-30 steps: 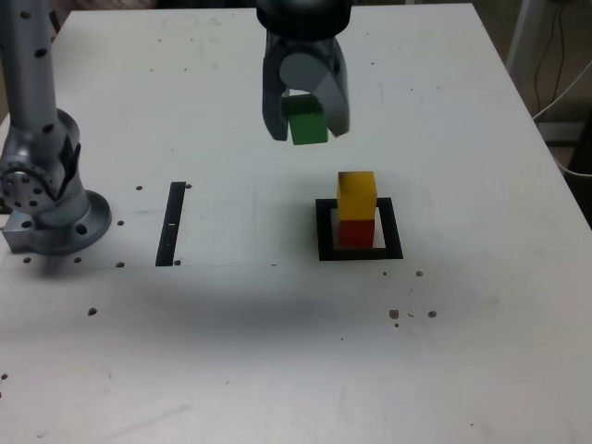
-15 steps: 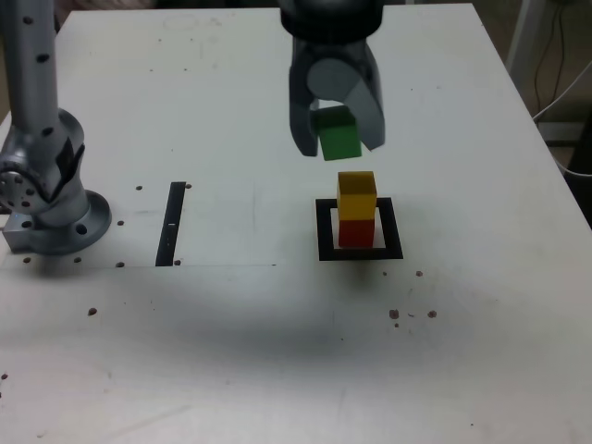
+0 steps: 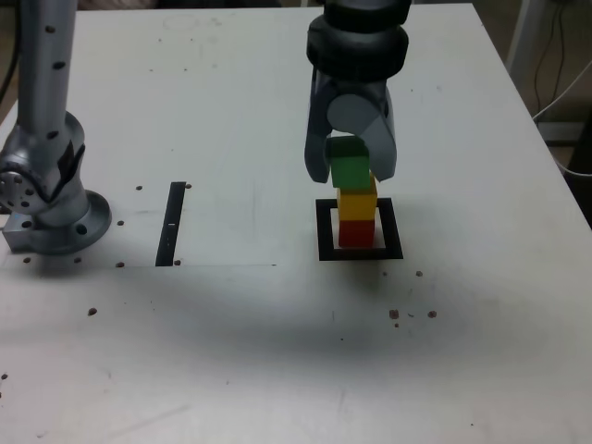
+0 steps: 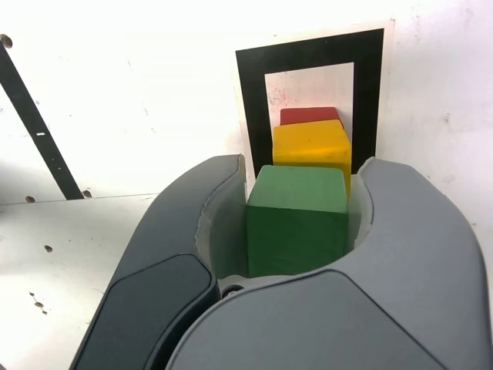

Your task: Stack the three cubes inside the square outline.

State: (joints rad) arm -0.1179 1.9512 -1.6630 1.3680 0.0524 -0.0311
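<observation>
white table [image 3: 231, 351], speckled. my gripper [image 3: 350, 174] is clamped on the green cube [image 3: 351, 172], held just above the yellow cube [image 3: 357, 203], which sits on the red cube [image 3: 356, 231] inside the square outline [image 3: 324, 242]; black strip [image 3: 171, 222] at 9 o'clock.

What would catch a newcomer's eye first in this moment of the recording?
The grey gripper shut on the green cube, held just above the yellow cube. Below, the yellow cube sits on the red cube inside the square outline, right of centre in the exterior view. To the exterior view's left stand the arm's base and a narrow black strip.
</observation>
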